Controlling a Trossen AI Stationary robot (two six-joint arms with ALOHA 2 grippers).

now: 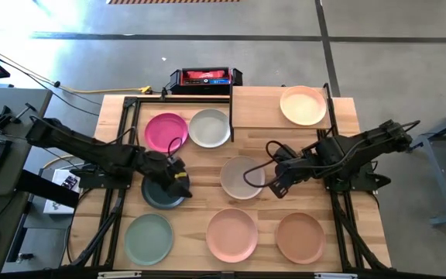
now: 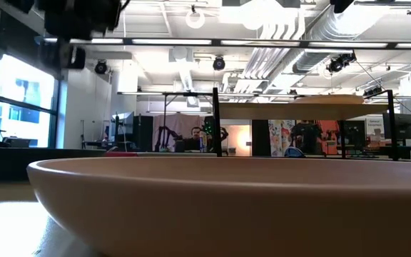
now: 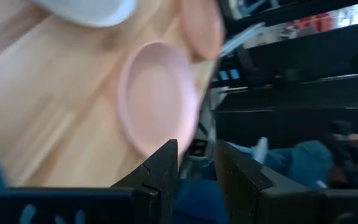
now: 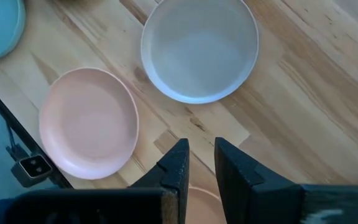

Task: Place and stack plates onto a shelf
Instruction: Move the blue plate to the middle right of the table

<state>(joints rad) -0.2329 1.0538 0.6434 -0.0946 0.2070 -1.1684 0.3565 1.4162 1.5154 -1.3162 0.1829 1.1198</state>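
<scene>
Over dark teal plate [image 1: 162,194] – left gripper [image 1: 178,180] slightly parted, empty | right gripper [image 1: 279,186] likewise – beside beige plate [image 1: 241,177]

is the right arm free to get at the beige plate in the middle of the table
Probably yes. The right end effector hovers just beside the beige plate, nothing lies between them, and its fingers hold nothing. The left end effector is over the dark teal plate, clear of that path.
</scene>
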